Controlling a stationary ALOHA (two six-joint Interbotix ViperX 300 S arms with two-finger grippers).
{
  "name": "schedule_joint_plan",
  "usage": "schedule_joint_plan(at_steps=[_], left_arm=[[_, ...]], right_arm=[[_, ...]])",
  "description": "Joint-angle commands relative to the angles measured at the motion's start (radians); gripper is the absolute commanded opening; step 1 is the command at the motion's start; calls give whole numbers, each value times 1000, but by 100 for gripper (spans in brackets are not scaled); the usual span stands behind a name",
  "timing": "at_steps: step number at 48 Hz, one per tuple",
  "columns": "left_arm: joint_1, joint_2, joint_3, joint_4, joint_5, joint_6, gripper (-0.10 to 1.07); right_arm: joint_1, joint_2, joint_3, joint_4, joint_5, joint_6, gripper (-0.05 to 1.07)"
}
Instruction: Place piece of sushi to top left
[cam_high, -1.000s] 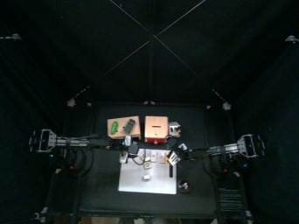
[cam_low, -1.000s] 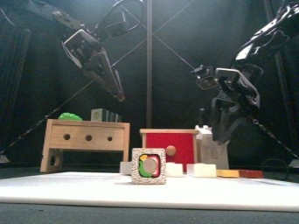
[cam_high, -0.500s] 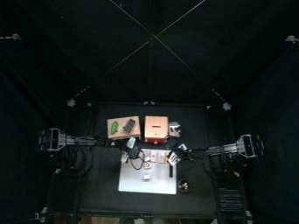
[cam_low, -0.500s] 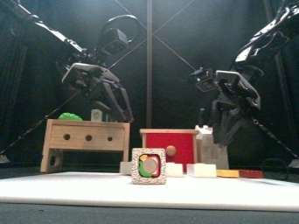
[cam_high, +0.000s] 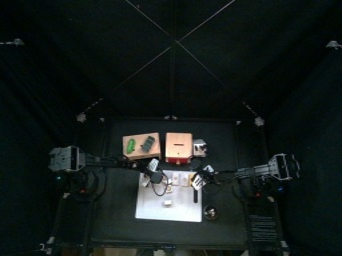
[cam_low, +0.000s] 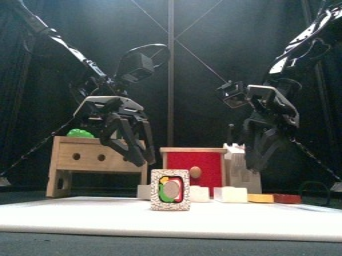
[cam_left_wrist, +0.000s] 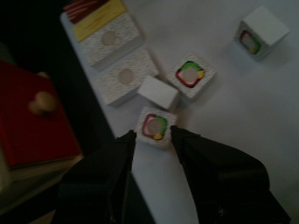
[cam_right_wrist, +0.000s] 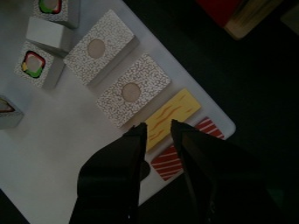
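- Sushi is what we look for first: one piece (cam_low: 168, 190) stands upright at the front of the white mat (cam_low: 80, 215) in the front view, its green and orange filling facing the camera.
- From the left wrist view we see four sushi pieces on the mat: one (cam_left_wrist: 156, 127) just beyond our left gripper's (cam_left_wrist: 156, 150) tips, a plain white block (cam_left_wrist: 158, 91) next, a third piece (cam_left_wrist: 191, 74) past that, and a fourth (cam_left_wrist: 260, 33) well apart near the far corner.
- Our left gripper's jaws stand spread wide with nothing between them; the nearest piece lies just ahead of the gap, and we cannot tell whether either jaw touches it.
- Beside the pieces, two speckled oblong blocks (cam_left_wrist: 122, 73) lie at the mat's edge, with a yellow and red card (cam_left_wrist: 91, 12) beyond them.
- Next to the mat we see a red box (cam_low: 194, 165) with a round knob, and a wooden box (cam_low: 98, 160) with something green on top.
- Our right gripper (cam_right_wrist: 159, 131) hangs over the mat's corner near the striped yellow and red cards (cam_right_wrist: 177, 136), apart from the sushi; its jaws stand slightly apart and hold nothing.
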Motion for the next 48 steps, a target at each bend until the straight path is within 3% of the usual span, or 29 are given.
schedule_joint_plan(at_steps=[1, 7, 19, 28, 48], left_arm=[[5, 17, -55, -32, 63, 0, 79], [14, 38, -81, -34, 83, 0, 83], [37, 60, -89, 14, 106, 5, 104], [38, 101, -107, 81, 95, 3, 104], [61, 160, -140, 97, 94, 2, 104]], right_arm=[[2, -9, -17, 0, -3, 2, 70], [2, -3, -17, 2, -5, 2, 70], [6, 8, -15, 0, -3, 2, 70], [8, 17, -15, 0, -5, 2, 70], [6, 26, -12, 0, -3, 2, 70]])
